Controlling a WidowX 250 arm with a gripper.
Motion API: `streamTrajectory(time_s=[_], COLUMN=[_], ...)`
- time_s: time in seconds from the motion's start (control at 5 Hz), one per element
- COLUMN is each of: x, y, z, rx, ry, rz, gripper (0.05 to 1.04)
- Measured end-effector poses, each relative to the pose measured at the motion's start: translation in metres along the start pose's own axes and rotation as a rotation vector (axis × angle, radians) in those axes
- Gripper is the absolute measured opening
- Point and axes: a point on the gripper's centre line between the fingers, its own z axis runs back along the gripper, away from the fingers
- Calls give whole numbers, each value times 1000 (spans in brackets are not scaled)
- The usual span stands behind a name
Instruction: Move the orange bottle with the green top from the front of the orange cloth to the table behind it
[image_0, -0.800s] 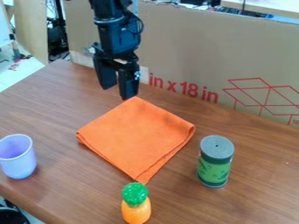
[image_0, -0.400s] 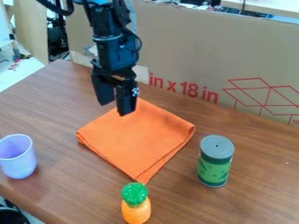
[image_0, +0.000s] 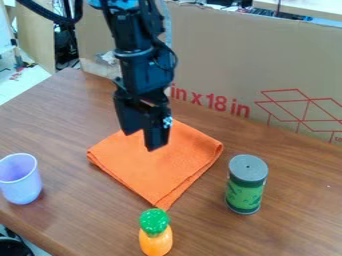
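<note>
Gripper (image_0: 142, 141) has lowered over the folded, bright orange cloth (image_0: 157, 172).

From here I see bare worktop (image_0: 200, 230) running between the toy pineapple (image_0: 155, 237) and the cup (image_0: 21, 179); the can (image_0: 246, 184) stands in the way on the right, the cardboard (image_0: 220, 55) behind.

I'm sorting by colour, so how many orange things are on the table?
2: the folded cloth in the middle, by the gripper, and the green-topped pineapple toy nearer the camera.
</note>
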Motion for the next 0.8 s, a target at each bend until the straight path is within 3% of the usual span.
streamTrajectory(time_s=[0.2, 0.4, 0.8], x=[-3, -13, -17], y=[-35, -58, -66], z=[-4, -2, -11], rx=[-1, 27, 84], ry=[18, 26, 79], rz=[-79, -114, -118], gripper=[1001, 1001, 1001])
